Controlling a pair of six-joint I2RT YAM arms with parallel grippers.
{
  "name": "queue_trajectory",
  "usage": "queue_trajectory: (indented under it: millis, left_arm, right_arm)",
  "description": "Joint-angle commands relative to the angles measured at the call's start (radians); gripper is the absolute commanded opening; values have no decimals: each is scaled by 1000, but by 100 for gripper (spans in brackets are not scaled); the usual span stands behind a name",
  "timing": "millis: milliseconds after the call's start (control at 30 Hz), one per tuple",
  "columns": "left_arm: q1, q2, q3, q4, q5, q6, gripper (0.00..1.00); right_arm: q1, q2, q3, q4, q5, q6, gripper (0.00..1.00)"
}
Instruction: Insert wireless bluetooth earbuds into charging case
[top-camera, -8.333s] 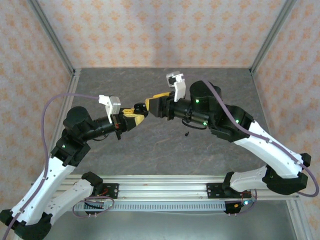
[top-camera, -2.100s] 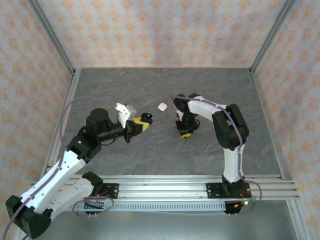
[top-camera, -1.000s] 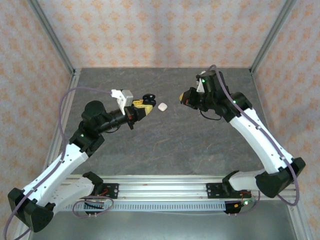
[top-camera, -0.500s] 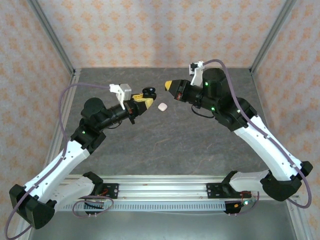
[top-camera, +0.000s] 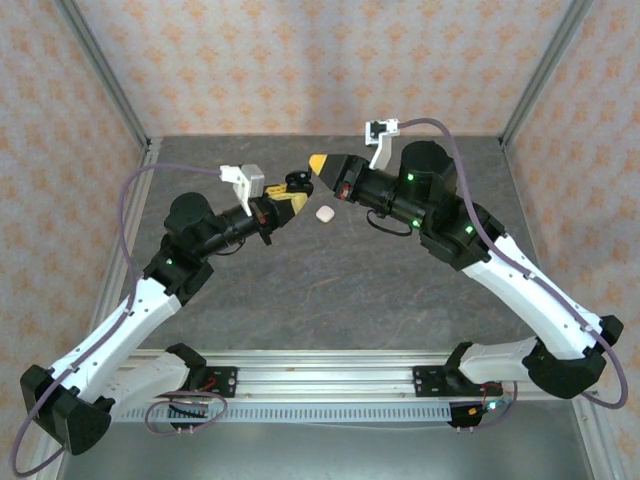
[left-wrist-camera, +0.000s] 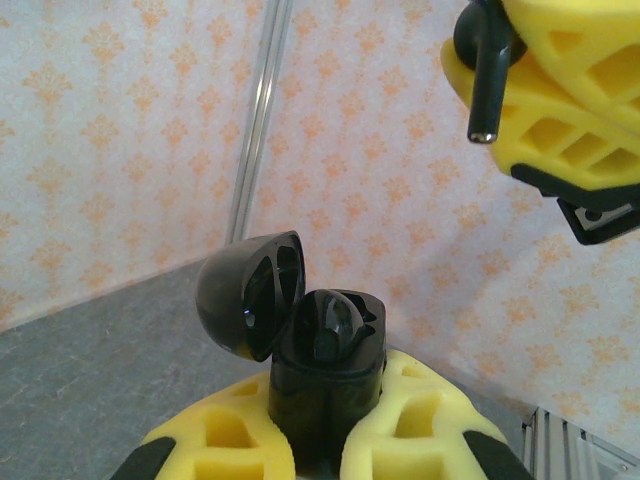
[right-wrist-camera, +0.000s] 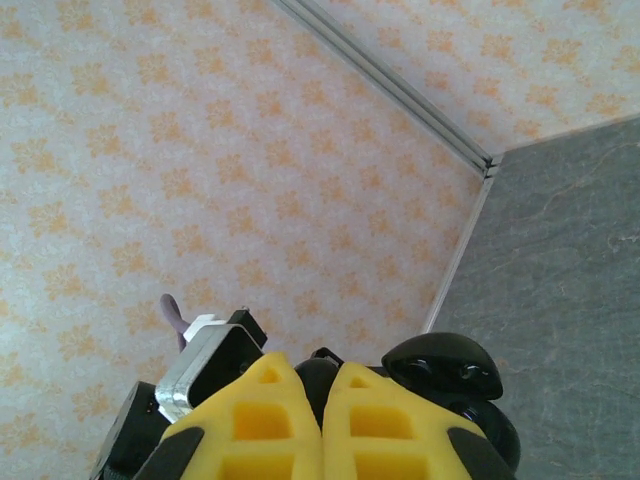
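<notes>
My left gripper (top-camera: 292, 200) is shut on a black charging case (left-wrist-camera: 325, 375) and holds it upright above the table with its lid (left-wrist-camera: 248, 305) swung open to the left. A glossy dark shape sits in one well of the case. My right gripper (top-camera: 318, 163) hovers just above and to the right of the case, shut on a black earbud (left-wrist-camera: 482, 60) whose stem points down past the yellow fingers (left-wrist-camera: 560, 80). In the right wrist view the case's open lid (right-wrist-camera: 441, 364) lies just beyond my right gripper (right-wrist-camera: 322, 378).
A small white rounded case (top-camera: 324, 213) lies shut on the grey table (top-camera: 330, 280), just below the two grippers. Patterned walls and metal frame posts (top-camera: 105, 85) enclose the table on three sides. The rail (top-camera: 330, 370) runs along the near edge.
The right gripper has swung left and up with the earbud until it is next to the left gripper's open case. The left gripper has held the case nearly still.
</notes>
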Motion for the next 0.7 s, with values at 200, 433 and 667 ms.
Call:
queue_trajectory:
  millis: [200, 433, 667]
  left_arm:
    - [-10, -13, 44, 19, -30, 7, 0]
    - [-9, -23, 36, 23, -38, 1, 0]
    - [-10, -21, 35, 33, -42, -11, 0]
  right_arm:
    - [27, 12, -49, 38, 53, 22, 3]
    - [27, 24, -51, 34, 46, 31, 3]
    - [28, 25, -57, 36, 40, 37, 3]
